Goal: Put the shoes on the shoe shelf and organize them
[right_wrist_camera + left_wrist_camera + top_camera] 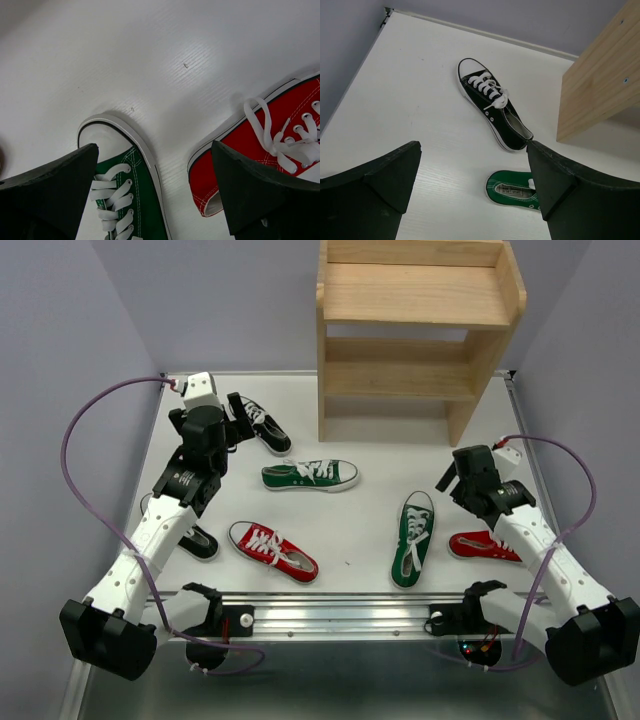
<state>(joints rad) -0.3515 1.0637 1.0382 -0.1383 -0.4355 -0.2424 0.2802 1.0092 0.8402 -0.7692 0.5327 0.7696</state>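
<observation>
Gaping wide, left gripper (474, 145) facing black shoe (492, 107), right gripper (154, 145) wide over green shoe (125, 190) toe

The pale wooden two-tier shelf (420, 300) stands far, right of centre. Near it lie the far black shoe (262, 425) and middle green shoe (310, 475). Nearer lie the half-hidden near black shoe (203, 544), left red shoe (273, 550), right green shoe (413, 538) with its toe pointing far, and right red shoe (478, 545).

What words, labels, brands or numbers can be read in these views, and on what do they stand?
Insole label inside the green shoe, left wrist view: lines of print, too small and blurred to read.
No other text, brand or number shows in any view.
</observation>
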